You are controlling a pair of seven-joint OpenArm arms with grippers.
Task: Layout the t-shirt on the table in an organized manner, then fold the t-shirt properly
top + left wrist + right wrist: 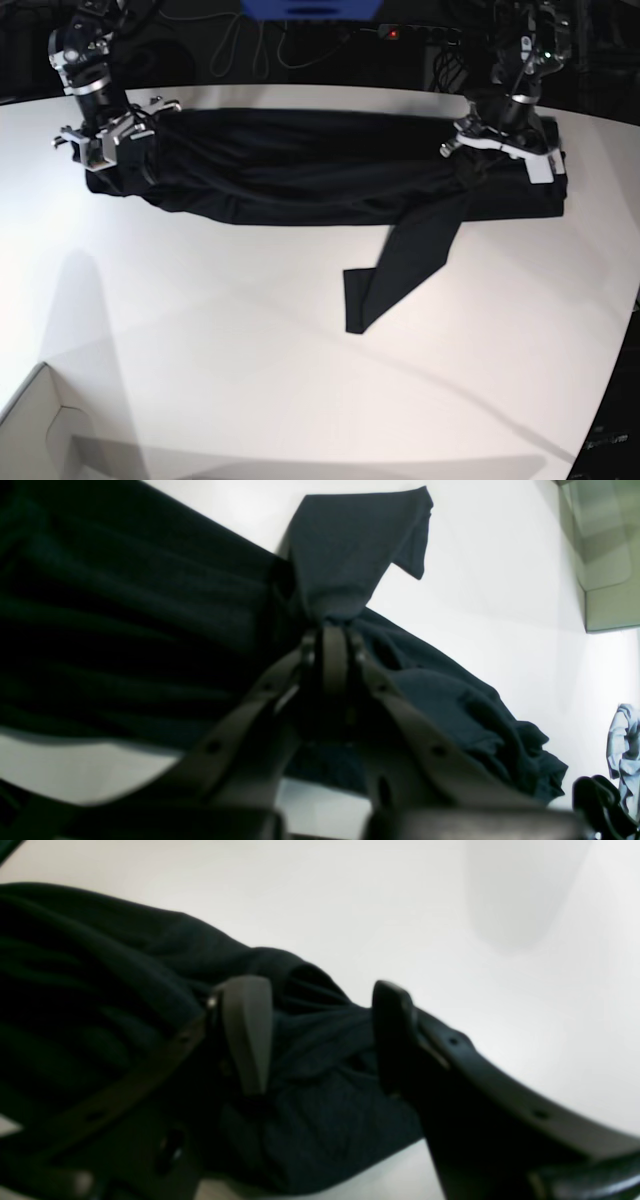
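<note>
Best bet: with left gripper [334, 630] clamped on the wrinkly black fabric t-shirt [300, 165], close the spread-apart right gripper [320, 1035] on the bunched cloth, then stretch evenly over the smooth white table [250, 350].

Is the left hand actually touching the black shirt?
Touching. In the left wrist view, the left hand is pinched shut on a bunch of the t-shirt.

We see two dark arms with silver-banded joints, each ending in a white wrist bracket above its gripper. The left gripper [334, 630] has long matte black fingers [425, 740] with small holes and screws along their sides. The right gripper [320, 1035] has the same black fingers, one tipped with a grey wedge-shaped pad [247, 1032] beside a bright screw.
</note>
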